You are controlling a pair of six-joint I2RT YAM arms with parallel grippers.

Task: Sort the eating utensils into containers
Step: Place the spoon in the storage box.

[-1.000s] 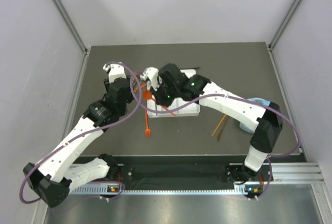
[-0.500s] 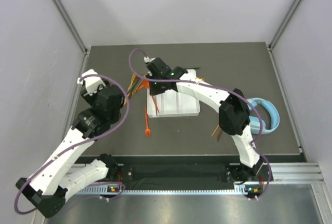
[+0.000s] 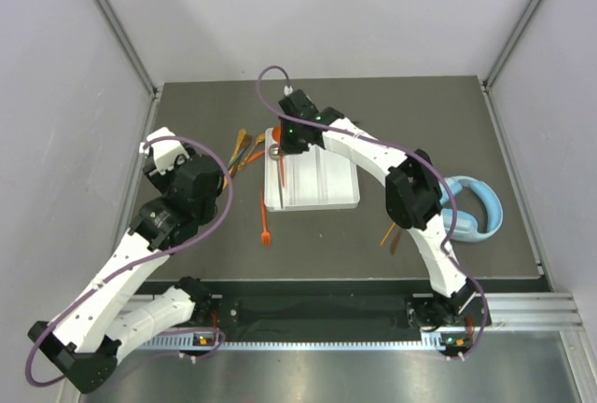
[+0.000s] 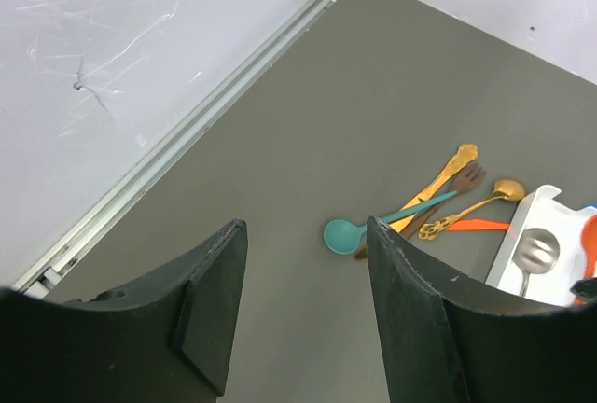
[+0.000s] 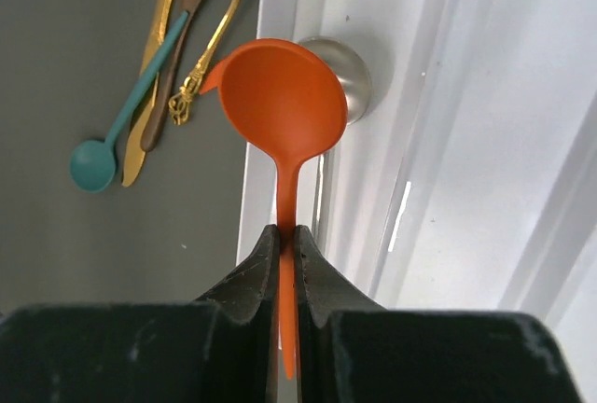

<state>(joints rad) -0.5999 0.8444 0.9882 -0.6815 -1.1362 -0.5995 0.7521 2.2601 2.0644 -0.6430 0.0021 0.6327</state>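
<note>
While the right arm reaches across to the far left end of the white tray (image 3: 326, 193), the entries stand as follows.

Item, held: orange spoon (image 5: 280, 95). It is pinched by its thin handle in the right tool (image 5: 287, 235), whose jaws are pressed together on it. Its long axis runs straight ahead from the fingertips, bowl foremost, about parallel to the tray's dividers. The bowl hangs over the tray's left rim and outermost compartment, overlapping the bowl of a silver spoon (image 5: 353, 76) lying there. Whether the two touch cannot be told.

Relation governing the next move: the rim lies directly beneath the handle, and the compartment sits slightly further toward the tray's interior. Judged, a small shift inward before release would keep the spoon off the rim.

Item, idle: left tool (image 4: 306, 263). Jaws are spread with nothing between them, poised above the bare surface (image 4: 280, 95). This is the nearer arm for the loose cluster just beside the tray's left edge: teal spoon (image 4: 340, 233), brown fork (image 4: 474, 177), gold pieces (image 4: 457, 159).

Items, loose elsewhere: orange fork (image 3: 266, 230) near the tray's near-left corner; orange sticks (image 3: 395, 226) beside the light-blue headphones (image 3: 476, 216).
</note>
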